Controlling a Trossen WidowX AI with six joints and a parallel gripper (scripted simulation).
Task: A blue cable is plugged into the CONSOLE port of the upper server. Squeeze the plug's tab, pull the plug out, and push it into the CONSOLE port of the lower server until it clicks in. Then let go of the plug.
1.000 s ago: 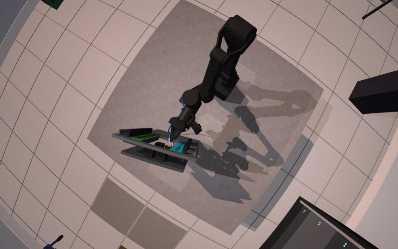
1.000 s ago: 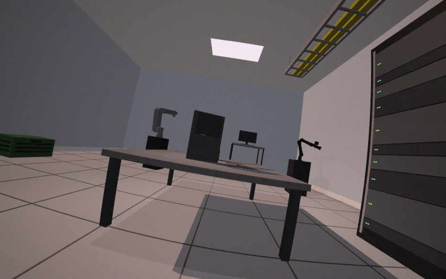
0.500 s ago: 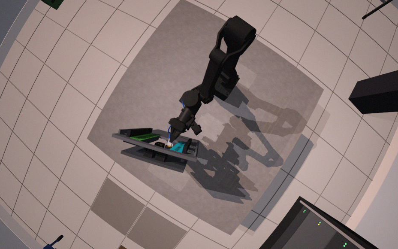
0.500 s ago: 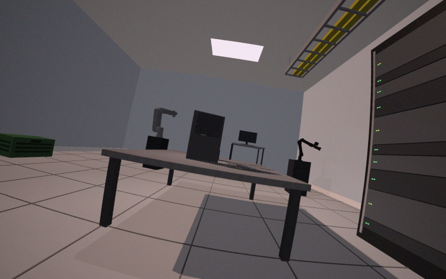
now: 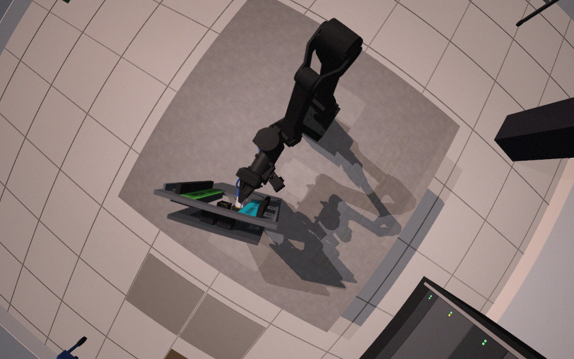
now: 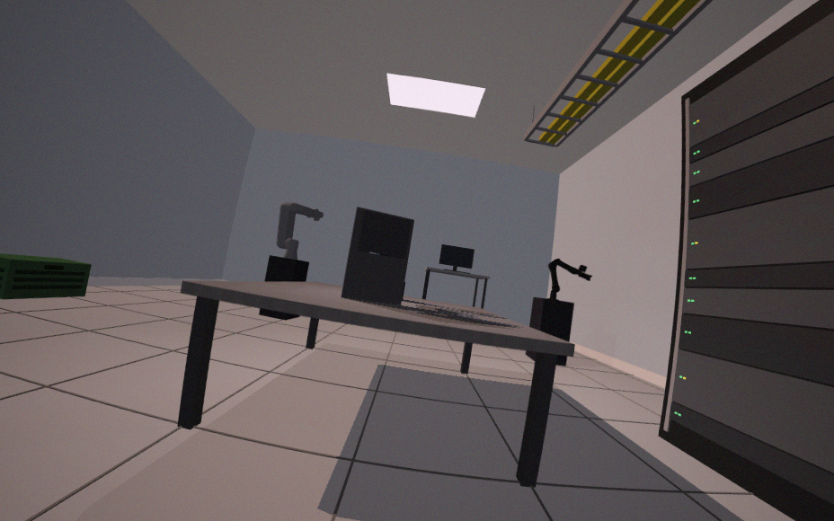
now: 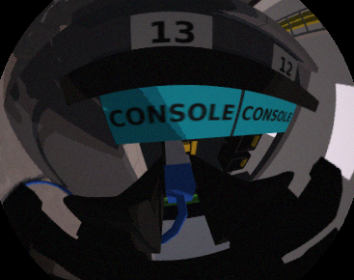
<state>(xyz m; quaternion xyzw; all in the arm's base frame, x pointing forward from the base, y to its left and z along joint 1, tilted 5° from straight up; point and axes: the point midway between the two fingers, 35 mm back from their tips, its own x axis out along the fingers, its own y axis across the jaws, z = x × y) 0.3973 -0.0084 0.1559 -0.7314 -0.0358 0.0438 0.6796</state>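
Exterior view: dominated along its right side by a tall rack [image 6: 677, 265] [image 5: 395, 319], dotted with green and amber lights. Across the middle, a grey table [image 6: 355, 317] [image 5: 218, 89] on dark legs. Off to the left on the floor, a green crate [image 6: 25, 277]; beyond the table, a grey arm [image 6: 286, 226] and a small black arm [image 6: 554, 275], each on a dark pedestal.

From above, stretched over the table and angled down toward the servers, the working arm [image 5: 295, 106]. Below its wrist, a dark frame [image 5: 218, 207] [image 6: 371, 285], with a green strip [image 5: 202, 194] near one end and a teal one near the other. In the wrist view, two teal labels reading CONSOLE: a larger one [image 7: 171, 113] under the number 13, and a smaller one [image 7: 265, 112] beside it, next to the number 12.

At the larger label, the gripper [image 5: 241, 199] [image 7: 177, 159], clamped on the blue cable's plug [image 5: 236, 203] [image 7: 178, 181]. Just beyond the plug's nose, a bit of yellow [image 7: 190, 147]. Seated in a port or just outside: impossible to tell. Out of the plug's back, bending away, the thin blue cable [image 5: 237, 185] [image 7: 182, 212].
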